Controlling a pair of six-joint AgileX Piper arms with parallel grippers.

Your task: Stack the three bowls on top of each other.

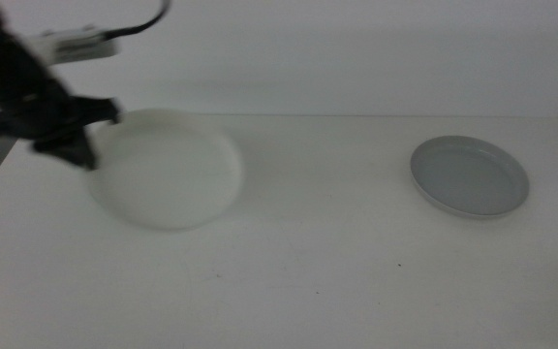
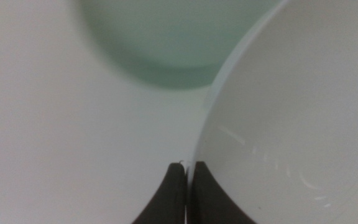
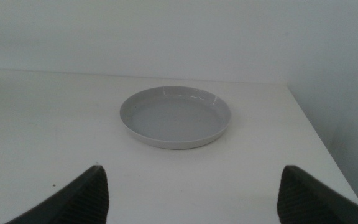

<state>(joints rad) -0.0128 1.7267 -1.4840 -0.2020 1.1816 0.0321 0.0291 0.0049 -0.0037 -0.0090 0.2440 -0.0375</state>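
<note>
Left gripper (image 2: 186, 167) pinching the white bowl (image 1: 168, 173) by its rim, jaws pressed together on the edge, holding it over the table (image 1: 308, 271). Mint green bowl (image 2: 166, 43) lying just beyond the jaws, partly under the white one. Right gripper (image 3: 191, 186) waiting, jaws spread wide, facing the grey bowl (image 3: 175, 116) ahead of it.

A white worktop (image 1: 308, 281) carries the dishes — a grey bowl (image 1: 470, 175) lies flat at its right, well apart from the mint green bowl (image 2: 166, 43).
</note>
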